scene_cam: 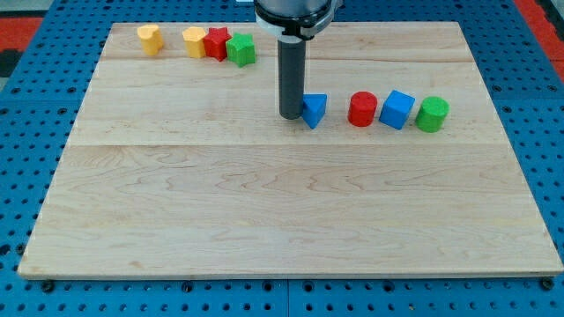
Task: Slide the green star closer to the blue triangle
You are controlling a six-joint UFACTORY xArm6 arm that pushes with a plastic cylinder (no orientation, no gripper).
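Note:
The green star (pixel 241 49) lies near the view's top left, touching a red block (pixel 217 42) on its left. The blue triangle (pixel 314 108) lies right of the board's middle, in the upper half. My tip (pixel 290 115) stands just left of the blue triangle, touching or almost touching it. The green star is up and to the left of my tip, well apart from it.
Two yellow blocks (pixel 150 39) (pixel 194 40) lie left of the red block in the top row. Right of the blue triangle lie a red cylinder (pixel 362 109), a blue cube (pixel 397 109) and a green cylinder (pixel 432 114). The wooden board (pixel 264 211) rests on a blue pegboard.

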